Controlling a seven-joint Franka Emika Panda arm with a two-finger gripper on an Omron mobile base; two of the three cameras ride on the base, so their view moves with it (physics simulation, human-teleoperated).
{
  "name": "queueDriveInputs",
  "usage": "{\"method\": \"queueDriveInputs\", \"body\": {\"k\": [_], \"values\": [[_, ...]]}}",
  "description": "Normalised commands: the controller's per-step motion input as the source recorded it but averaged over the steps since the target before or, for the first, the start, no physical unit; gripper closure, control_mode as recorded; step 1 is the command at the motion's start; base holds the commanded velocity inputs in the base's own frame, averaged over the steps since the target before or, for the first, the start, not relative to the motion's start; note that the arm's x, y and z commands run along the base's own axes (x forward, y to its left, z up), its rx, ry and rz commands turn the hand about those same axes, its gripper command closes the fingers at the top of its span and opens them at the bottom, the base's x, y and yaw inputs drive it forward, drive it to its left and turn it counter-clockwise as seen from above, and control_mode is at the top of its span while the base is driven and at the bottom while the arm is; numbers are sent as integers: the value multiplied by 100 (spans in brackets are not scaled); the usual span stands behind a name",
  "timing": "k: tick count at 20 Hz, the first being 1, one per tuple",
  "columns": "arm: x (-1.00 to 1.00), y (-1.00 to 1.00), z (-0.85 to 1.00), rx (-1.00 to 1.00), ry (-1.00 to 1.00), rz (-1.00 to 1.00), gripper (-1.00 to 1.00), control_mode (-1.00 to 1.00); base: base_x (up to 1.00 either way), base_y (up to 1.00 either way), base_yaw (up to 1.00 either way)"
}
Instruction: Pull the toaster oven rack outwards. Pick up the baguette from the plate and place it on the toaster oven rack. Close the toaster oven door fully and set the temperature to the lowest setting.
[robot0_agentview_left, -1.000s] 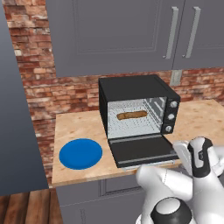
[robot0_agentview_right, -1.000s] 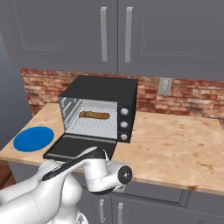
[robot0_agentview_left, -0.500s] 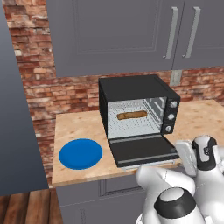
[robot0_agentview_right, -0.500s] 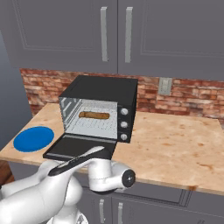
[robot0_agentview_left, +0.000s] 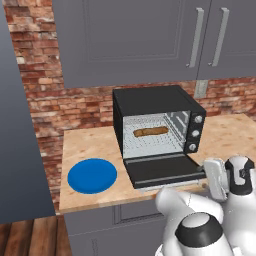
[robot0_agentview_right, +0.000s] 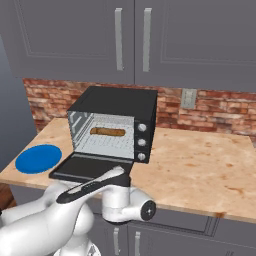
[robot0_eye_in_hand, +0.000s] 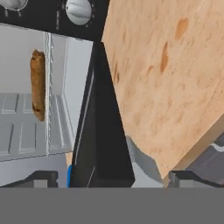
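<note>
Gripper seemingly open, straddling lowered toaster oven door.

You've got the oven with its door dropped flat, bread inside on the rack, I think, and the blue plate bare at left.
</note>
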Motion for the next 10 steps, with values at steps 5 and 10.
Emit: {"method": "queueDriveInputs", "body": {"k": [5,10], "values": [[62,22,50,8,-15,-2,-100,-100,0,0,0],[68,27,58,6,-14,-4,-100,-100,0,0,0]]}}
